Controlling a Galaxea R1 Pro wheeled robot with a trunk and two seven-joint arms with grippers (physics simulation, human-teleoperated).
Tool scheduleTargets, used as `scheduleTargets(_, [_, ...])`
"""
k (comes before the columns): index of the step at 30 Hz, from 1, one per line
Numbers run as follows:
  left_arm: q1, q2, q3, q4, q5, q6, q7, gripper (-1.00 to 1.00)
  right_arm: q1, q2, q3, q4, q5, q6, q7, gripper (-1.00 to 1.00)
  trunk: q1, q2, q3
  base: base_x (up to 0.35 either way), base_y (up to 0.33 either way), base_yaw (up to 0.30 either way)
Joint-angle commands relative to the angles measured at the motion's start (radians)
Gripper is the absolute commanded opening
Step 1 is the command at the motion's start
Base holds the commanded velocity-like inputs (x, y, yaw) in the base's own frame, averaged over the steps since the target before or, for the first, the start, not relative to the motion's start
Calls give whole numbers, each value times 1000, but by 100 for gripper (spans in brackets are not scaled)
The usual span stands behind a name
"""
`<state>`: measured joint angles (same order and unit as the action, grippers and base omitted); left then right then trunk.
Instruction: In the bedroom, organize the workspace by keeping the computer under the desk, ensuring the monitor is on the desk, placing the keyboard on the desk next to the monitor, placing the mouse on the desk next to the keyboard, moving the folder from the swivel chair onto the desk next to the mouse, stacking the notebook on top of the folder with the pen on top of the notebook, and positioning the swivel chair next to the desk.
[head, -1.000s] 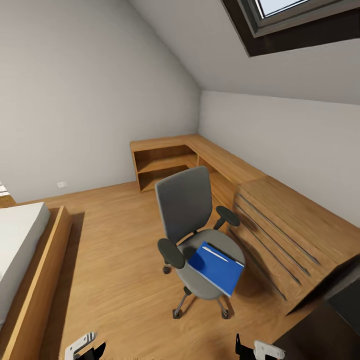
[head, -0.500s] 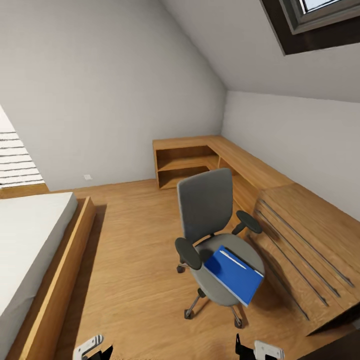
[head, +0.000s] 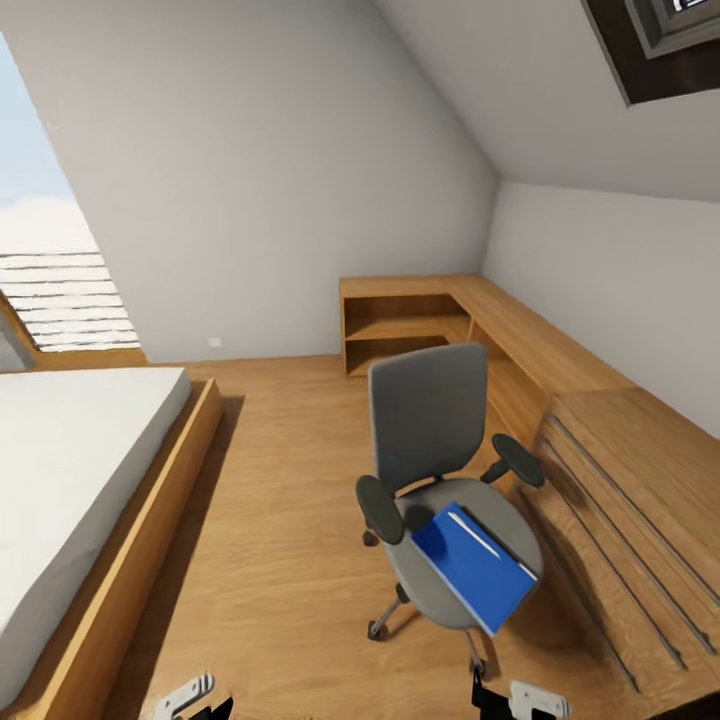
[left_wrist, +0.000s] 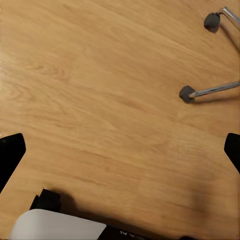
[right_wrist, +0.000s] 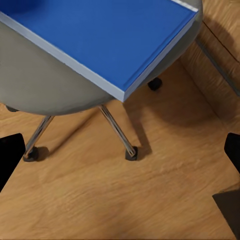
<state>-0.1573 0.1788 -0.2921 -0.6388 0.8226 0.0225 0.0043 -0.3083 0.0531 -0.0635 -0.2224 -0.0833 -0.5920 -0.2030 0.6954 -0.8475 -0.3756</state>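
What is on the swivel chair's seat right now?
A blue folder lies on the swivel chair seat, one corner overhanging the front edge. A slim pale pen rests on top of it. Whatever lies under the folder is covered; no notebook can be made out.

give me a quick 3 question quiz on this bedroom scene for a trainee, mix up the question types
1. True or false: the folder lies on the floor beside the swivel chair.
2. Multiple choice: what rests on top of the folder? A) a mouse B) a slim pale pen C) a keyboard
3. Short answer: which piece of furniture stands right beside the chair, opposite the bed?

Key
1. False; it lies on the chair's seat, one corner overhanging the edge.
2. B
3. The light wood dresser with long bar handles.
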Motion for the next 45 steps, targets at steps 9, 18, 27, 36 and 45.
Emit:
scheduleTargets(9, [-1, 1, 0, 0, 5, 0, -1, 100, 0, -1, -5, -1, -4, -6, 5, 100, 0, -1, -4, 0, -95, 121])
scheduleTargets(18, [-1, 1, 4, -6, 6, -1, 2, 100, 0, -5, -1, 1, 2, -6, 6, 100, 0, -1, -4, 0, -3, 4])
scheduleTargets(27, [-1, 1, 4, -8, 6, -2, 2, 100, 0, -4, -2, -1, 2, -5, 7, 100, 0, -1, -4, 2, 0, 0])
scheduleTargets(36, [-1, 2, -1, -58, 3, 4, 3, 100, -2, -40, -6, -121, 1, -51, 3, 100, 0, -1, -4, 40, -2, 0])
scheduleTargets(45, [-1, 6, 2, -301, 3, 96, 218, 100, -35, -70, -8, -250, -2, 143, 3, 100, 0, -1, -4, 2, 0, 0])
